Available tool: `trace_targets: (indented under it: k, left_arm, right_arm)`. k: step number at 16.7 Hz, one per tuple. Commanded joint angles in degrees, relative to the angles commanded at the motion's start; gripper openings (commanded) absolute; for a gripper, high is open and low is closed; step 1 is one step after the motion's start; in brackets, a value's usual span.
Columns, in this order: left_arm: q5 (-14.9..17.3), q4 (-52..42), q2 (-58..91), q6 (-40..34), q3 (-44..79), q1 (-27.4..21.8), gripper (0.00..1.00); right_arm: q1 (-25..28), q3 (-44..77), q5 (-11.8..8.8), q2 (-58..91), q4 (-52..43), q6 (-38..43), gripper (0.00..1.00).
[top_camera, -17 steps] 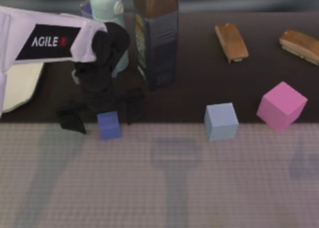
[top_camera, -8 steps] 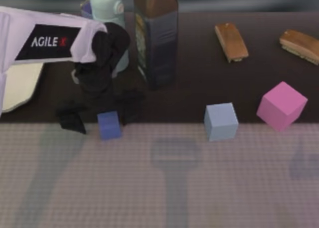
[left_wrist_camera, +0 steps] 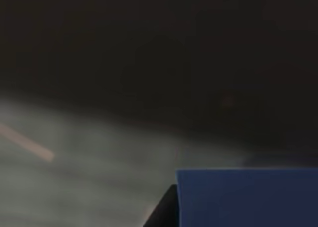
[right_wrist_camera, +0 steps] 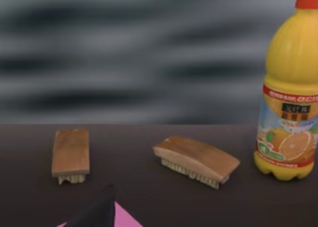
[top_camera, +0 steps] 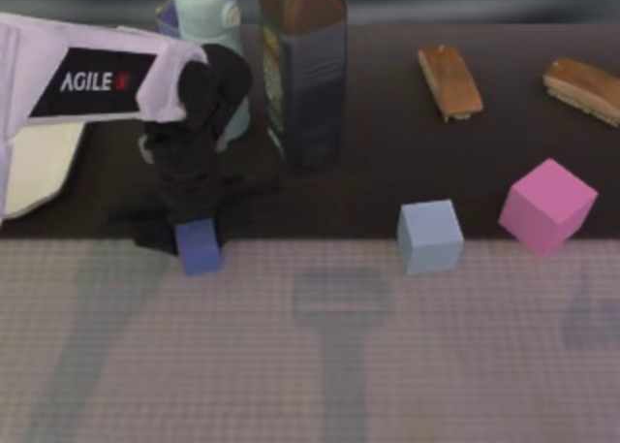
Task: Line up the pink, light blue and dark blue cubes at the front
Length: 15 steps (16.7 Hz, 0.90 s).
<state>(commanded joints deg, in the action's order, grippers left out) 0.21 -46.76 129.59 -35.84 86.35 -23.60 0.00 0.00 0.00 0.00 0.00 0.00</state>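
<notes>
My left gripper [top_camera: 194, 232] is shut on the small dark blue cube [top_camera: 201, 252], at the seam where the dark brown surface meets the pale gridded front [top_camera: 387, 365]. In the left wrist view the cube [left_wrist_camera: 248, 197] fills the lower corner, with one dark fingertip [left_wrist_camera: 164, 212] pressed against its side. The light blue cube [top_camera: 429, 236] stands on the same seam, right of centre. The pink cube [top_camera: 547, 205] rests farther right on the brown surface, turned at an angle. My right arm is outside the top view. Its wrist view shows one dark fingertip [right_wrist_camera: 97, 209] just over the pink cube [right_wrist_camera: 126, 219].
A tall dark bottle [top_camera: 303, 70] and a pale bottle [top_camera: 208, 16] stand right behind the left gripper. Two wooden brushes [top_camera: 449, 81] [top_camera: 581, 89] lie at the back right. An orange juice bottle [right_wrist_camera: 290, 93] shows in the right wrist view. A cream object [top_camera: 39, 167] lies under the left arm.
The left gripper's fingers, spread wide on both sides of the dark blue cube, have closed on it. The cube shifted slightly left. The other cubes have not moved.
</notes>
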Motion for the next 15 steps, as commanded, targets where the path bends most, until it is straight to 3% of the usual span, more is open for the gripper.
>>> trace_targets:
  k: [8, 15]
  left_arm:
    - [0.0, 0.0, 0.0, 0.0, 0.0, 0.0, 0.00]
    - [-0.9, -10.2, -5.3, 0.6, 5.5, 0.9, 0.00]
  right_arm:
    - [0.0, 0.0, 0.0, 0.0, 0.0, 0.0, 1.00]
    - [0.0, 0.0, 0.0, 0.0, 0.0, 0.0, 1.00]
